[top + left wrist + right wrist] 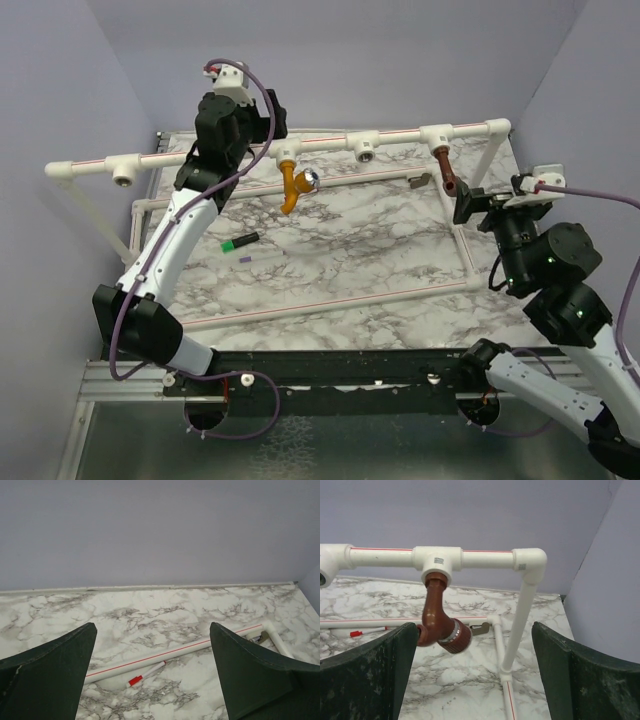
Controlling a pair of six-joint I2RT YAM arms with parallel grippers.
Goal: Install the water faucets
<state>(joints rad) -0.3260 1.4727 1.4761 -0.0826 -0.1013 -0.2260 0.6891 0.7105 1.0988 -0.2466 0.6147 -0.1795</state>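
**Both faucets up on the pipe, one knock from trouble**

Hung from the white pipe (325,143) at the back of the marble table (330,270): an orange faucet (290,186) left of centre and a brown faucet (437,607) near the right corner, each plugged up into its own fitting. Hard to tell whether pushed fully home.

Risk first. Moving close by the brown faucet's spout end with the right gripper (473,625), one finger (370,670) just beside it and perhaps touching; cannot tell which. Likely to nudge the spout round, or work it loose from its socket, with any sideways swing from here. Likely also to rattle the light pipe frame on a bump, and the orange faucet with it. Similar danger on the other side, with the left arm raised close to the pipe and a purple cable (268,105) looped near the orange faucet's fitting, ready to snag on a careless pull-back.

As for the tools: spread wide on the right, clamping nothing, framing the brown faucet between the fingers. Spread wide and empty too on the left gripper (152,627), aimed over bare marble toward the back wall, past a low pipe (170,653) and a red pen (145,674).
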